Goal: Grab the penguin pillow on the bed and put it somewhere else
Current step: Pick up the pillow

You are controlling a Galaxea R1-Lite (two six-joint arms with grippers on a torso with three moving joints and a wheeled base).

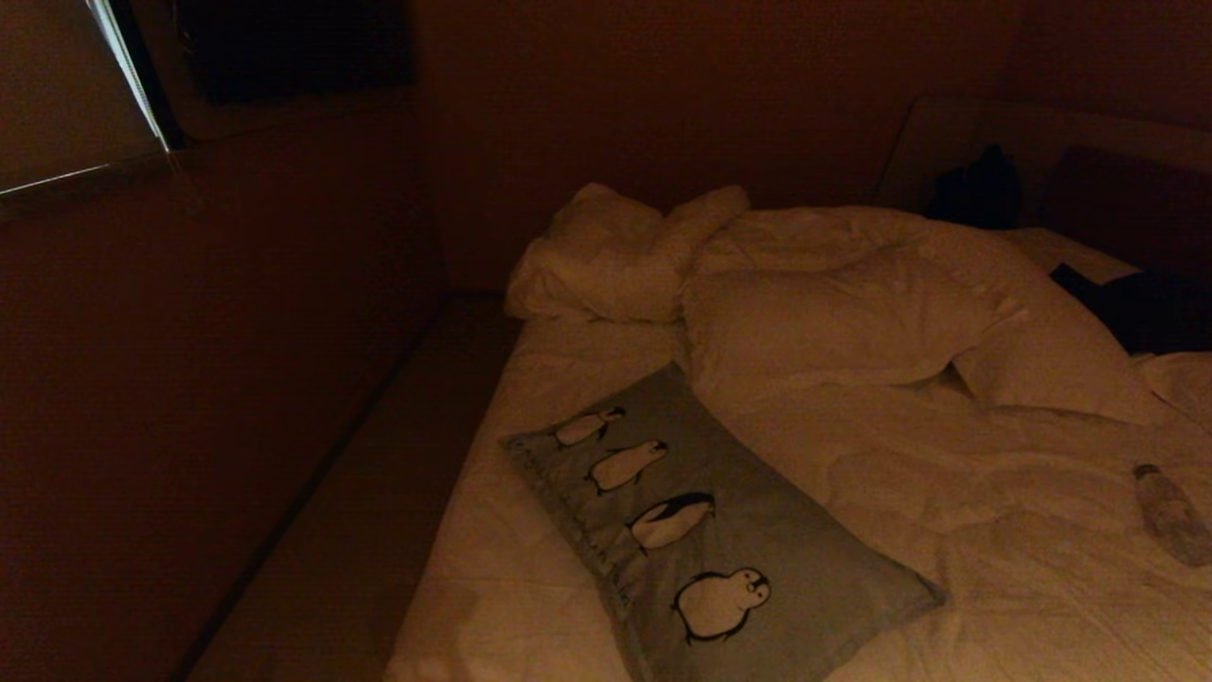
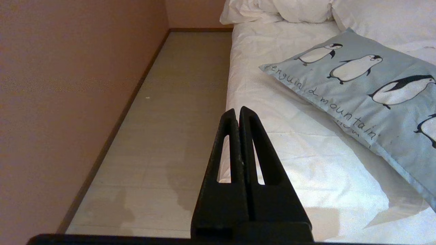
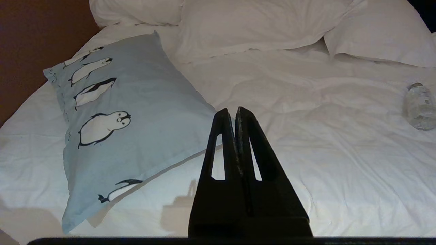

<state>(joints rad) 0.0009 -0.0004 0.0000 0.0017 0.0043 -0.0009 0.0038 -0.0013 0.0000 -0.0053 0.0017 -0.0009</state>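
The penguin pillow (image 1: pixel 720 530), pale grey-blue with a row of black-and-white penguins, lies flat on the bed (image 1: pixel 994 530) near its left front corner. It also shows in the left wrist view (image 2: pixel 368 88) and the right wrist view (image 3: pixel 129 112). My left gripper (image 2: pixel 237 112) is shut and empty, held short of the bed's left edge, apart from the pillow. My right gripper (image 3: pixel 231 112) is shut and empty too, hanging before the bed's front, just right of the pillow's near corner. Neither arm shows in the head view.
Plain white pillows (image 1: pixel 833 322) and a bunched duvet (image 1: pixel 615 251) lie behind the penguin pillow. A clear plastic bottle (image 1: pixel 1172 513) rests on the bed at the right. Dark clothing (image 1: pixel 1136 308) sits at the far right. A strip of floor (image 2: pixel 163 129) runs between bed and wall.
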